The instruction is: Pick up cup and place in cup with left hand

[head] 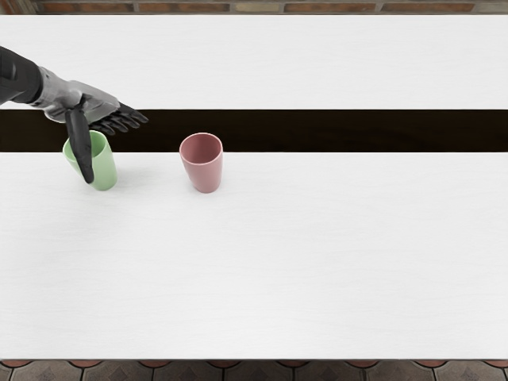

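Observation:
My left hand [109,149] comes in from the upper left, its fingers extended and its thumb pointing down the picture. A green cup [104,169] stands upright on the table, partly covered by the thumb and palm; whether the thumb touches it I cannot tell. The fingers are spread beyond the cup's far rim and are not curled around it. To the right, a pink cup [205,175] stands upright with its opening up, apart from the hand and the green cup.
Both cups are on the white table [317,262], close to a dark band [357,131] running across it. The table's near edge shows along the bottom, above a tiled floor. A brick strip lies behind the far edge.

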